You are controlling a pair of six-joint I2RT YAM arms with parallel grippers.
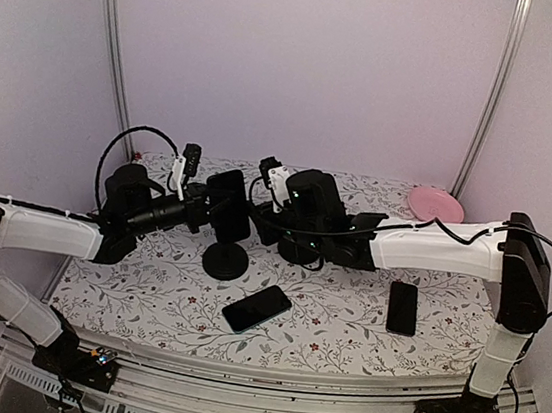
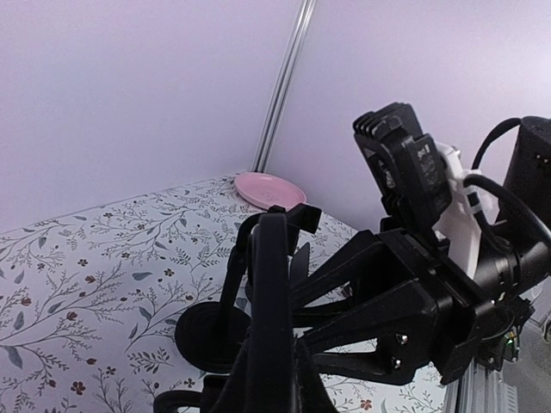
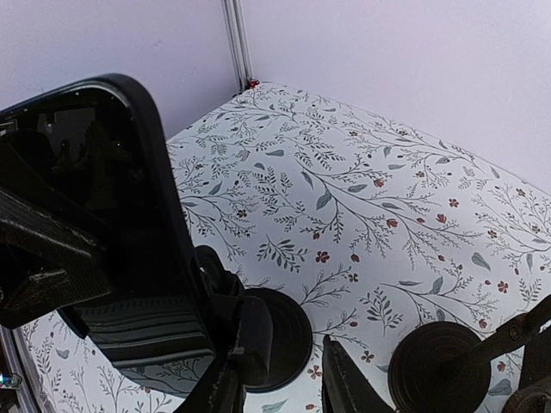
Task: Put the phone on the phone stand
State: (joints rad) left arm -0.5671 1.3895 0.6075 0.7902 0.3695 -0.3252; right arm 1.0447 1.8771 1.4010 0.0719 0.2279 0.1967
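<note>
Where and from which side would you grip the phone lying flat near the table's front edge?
Across its long edges at mid-length, straight down from above. The phone lies flat and diagonal on the table, so only its thin edges offer hold; align with that slant.

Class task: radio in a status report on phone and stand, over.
Status: phone upright at phone stand; left fingers shut on it; right fingers open, empty. Two spare phones lie flat, clear of it.

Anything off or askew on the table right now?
Nothing spilled or damaged. Only oddity: the front-centre phone lies diagonally on the tablecloth, while the phone on the right lies straight.
</note>
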